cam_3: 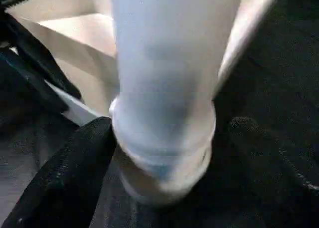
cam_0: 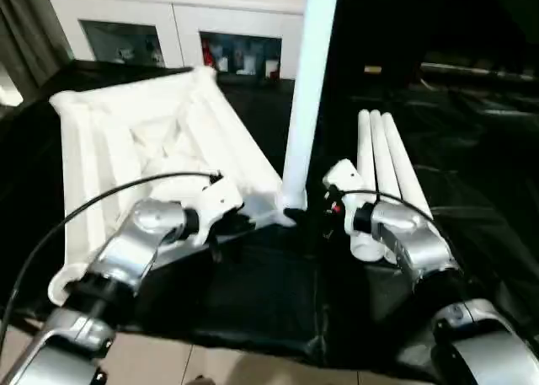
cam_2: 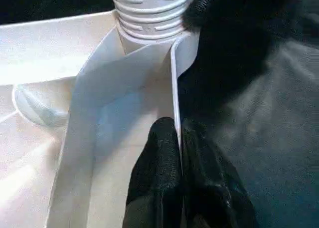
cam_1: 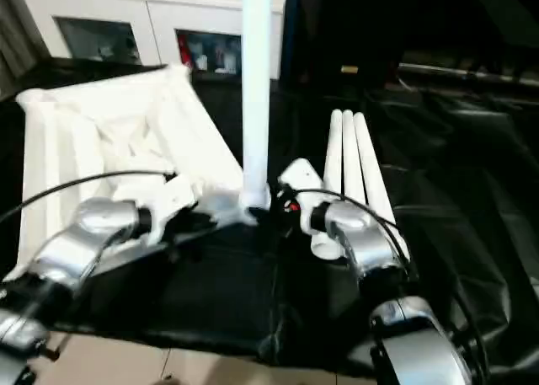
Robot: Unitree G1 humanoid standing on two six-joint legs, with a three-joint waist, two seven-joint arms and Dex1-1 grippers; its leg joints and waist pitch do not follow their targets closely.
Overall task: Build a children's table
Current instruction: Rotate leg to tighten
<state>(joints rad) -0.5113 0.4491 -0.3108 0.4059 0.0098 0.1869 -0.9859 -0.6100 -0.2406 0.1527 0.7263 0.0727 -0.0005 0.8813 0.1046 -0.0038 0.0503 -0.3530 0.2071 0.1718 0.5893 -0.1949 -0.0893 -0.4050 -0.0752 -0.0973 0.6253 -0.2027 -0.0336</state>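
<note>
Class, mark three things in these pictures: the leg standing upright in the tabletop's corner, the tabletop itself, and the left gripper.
upright leg (cam_0: 305,90), left eye view, on the middle of its shaft.
tabletop (cam_0: 101,141), left eye view, on its ribbed underside.
left gripper (cam_2: 178,138), left wrist view, at the fingertips pinching the tabletop's rim.

No readable text, labels, brands, numbers or signs appeared on anything in these views.

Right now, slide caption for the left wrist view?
Left gripper pinching the tabletop rim beside the corner socket where a leg's threaded end sits.
</note>
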